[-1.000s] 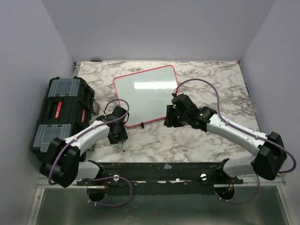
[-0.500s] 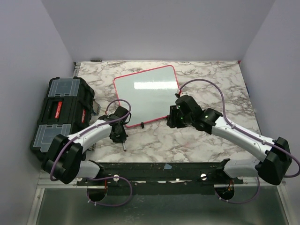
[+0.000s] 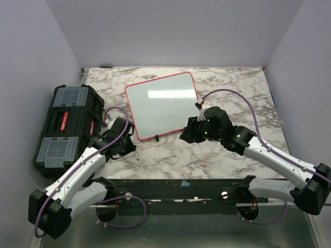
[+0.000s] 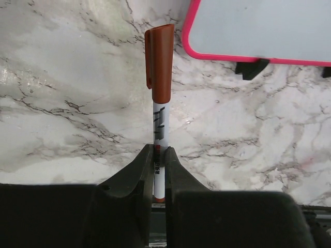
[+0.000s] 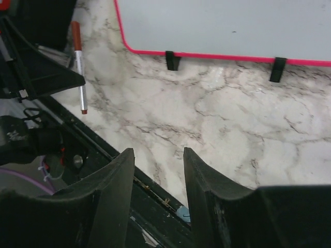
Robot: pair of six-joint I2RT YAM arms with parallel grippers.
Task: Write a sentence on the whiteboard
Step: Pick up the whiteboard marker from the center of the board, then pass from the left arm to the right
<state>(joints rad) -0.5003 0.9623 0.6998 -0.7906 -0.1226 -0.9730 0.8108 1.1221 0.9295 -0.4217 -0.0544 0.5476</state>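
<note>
The whiteboard (image 3: 163, 106), glossy white with a thin red frame, lies flat at the table's middle back; it also shows in the left wrist view (image 4: 258, 26) and the right wrist view (image 5: 222, 23). My left gripper (image 3: 128, 149) is shut on a white marker with a brown cap (image 4: 159, 77), just off the board's near left corner, cap pointing toward the board. The marker also shows in the top view (image 3: 135, 154) and the right wrist view (image 5: 79, 62). My right gripper (image 3: 187, 135) is open and empty above the marble in front of the board's near right corner.
A black toolbox (image 3: 67, 121) with clear lid trays stands at the left edge, close to my left arm. Two small black clips (image 5: 172, 59) stick out of the board's near edge. The black base rail (image 3: 181, 187) runs along the table's front.
My left arm has drawn back toward the left and its elbow has dropped, the gripper having closed on the marker and lifted it. My right arm has raised its gripper a little.
</note>
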